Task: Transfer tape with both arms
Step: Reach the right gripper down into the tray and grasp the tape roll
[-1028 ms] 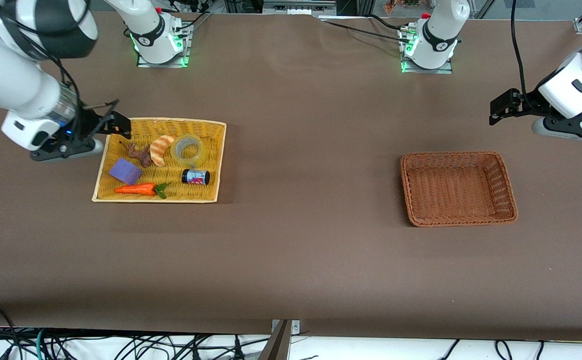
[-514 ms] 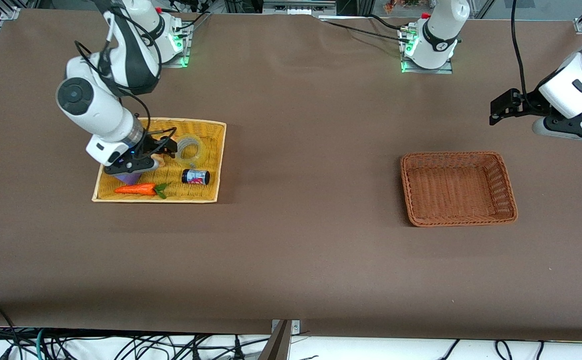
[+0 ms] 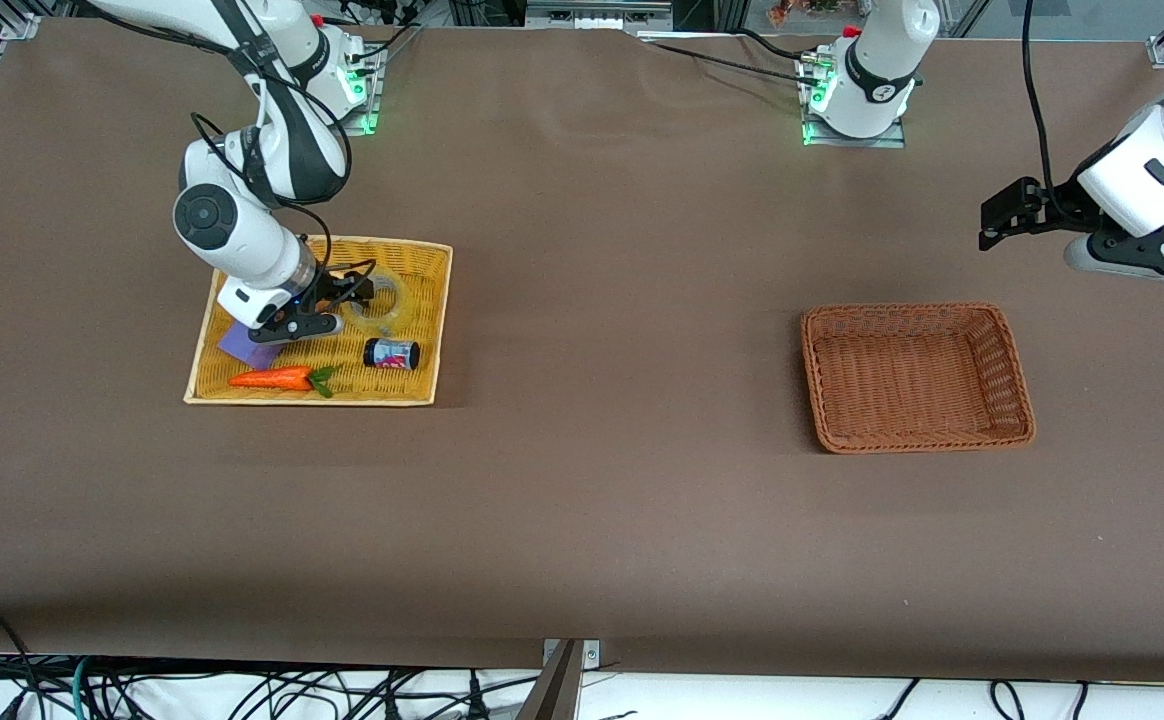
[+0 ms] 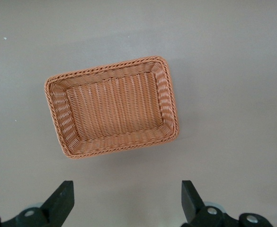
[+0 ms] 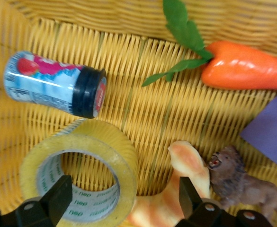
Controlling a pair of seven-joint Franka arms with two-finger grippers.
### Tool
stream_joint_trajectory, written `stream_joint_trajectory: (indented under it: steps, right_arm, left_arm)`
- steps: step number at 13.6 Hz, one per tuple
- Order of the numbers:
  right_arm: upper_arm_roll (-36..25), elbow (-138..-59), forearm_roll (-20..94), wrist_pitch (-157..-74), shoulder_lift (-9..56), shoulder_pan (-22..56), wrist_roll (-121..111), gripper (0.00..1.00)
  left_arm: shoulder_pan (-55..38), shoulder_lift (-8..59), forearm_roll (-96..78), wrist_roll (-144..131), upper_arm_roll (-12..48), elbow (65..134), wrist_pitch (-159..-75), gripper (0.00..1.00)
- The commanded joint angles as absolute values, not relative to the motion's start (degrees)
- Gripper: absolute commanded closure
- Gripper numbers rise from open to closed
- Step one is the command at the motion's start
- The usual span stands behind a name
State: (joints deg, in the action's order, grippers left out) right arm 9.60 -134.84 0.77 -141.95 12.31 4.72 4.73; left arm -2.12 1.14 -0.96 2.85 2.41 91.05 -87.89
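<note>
Lying flat in the yellow wicker tray [image 3: 420,330], the roll of packing tape [image 3: 380,300] sits at the tray's edge toward the robot bases, its open core facing up, which leaves its wall free to be pinched from above; in the right wrist view the tape [image 5: 81,177] shows a yellowish ring around a pale printed core. The right tool [image 3: 350,293] hangs low over it with its fingers apart, one black fingertip [image 5: 58,196] over the ring's core and the other over the striped croissant toy [image 5: 188,175] touching the tape; that spread suggests a straddle of the wall nearest the croissant, though nothing is gripped yet. Just beside the roll lies a small dark can [image 3: 390,353] on its side; a toy lion [image 5: 240,182], a purple block [image 3: 240,345] and a toy carrot [image 3: 277,378] fill the rest of the tray. Well apart, toward the left arm's end of the table [image 3: 602,500], an empty brown wicker basket [image 3: 917,378] probably marks the destination. The left tool [image 4: 126,201] waits over bare table near it, fingers wide apart.
</note>
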Motion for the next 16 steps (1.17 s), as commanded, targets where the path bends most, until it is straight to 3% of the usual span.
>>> stream_joint_trajectory:
  steps: [1,2,3,9,10,13,16]
  right_arm:
    - [9.84,-136.50,-0.44,-145.45,13.27,4.83,6.24,0.01]
    - [9.84,-136.58,-0.53,-146.07,13.62,4.83,6.24,0.02]
    - [9.84,-136.58,-0.53,-146.34,13.97,4.83,6.33,0.10]
    - [9.93,-136.58,-0.53,-145.90,14.59,4.75,6.33,0.95]
    - [10.02,-136.50,-0.53,-145.64,14.24,4.75,7.29,1.00]
    - [10.98,-135.10,-0.70,-143.45,12.49,4.75,8.35,1.00]
    - [12.56,-125.55,-0.70,-131.01,10.46,4.66,8.35,1.00]
  left_arm:
    - [-2.11,1.85,-1.76,3.34,2.37,89.30,-87.10,0.00]
    - [-2.11,1.85,-1.84,3.34,2.37,89.30,-87.10,0.00]
    - [-2.28,1.85,-1.76,3.25,2.37,89.30,-87.10,0.00]
    - [-2.72,1.85,-1.76,2.90,2.37,89.30,-87.10,0.00]
    - [-2.72,1.85,-1.76,2.90,2.37,89.30,-87.10,0.00]
    - [-2.37,1.85,-1.67,3.25,2.37,89.30,-87.10,0.00]
    - [-2.46,1.85,-1.76,3.08,2.37,89.30,-87.10,0.00]
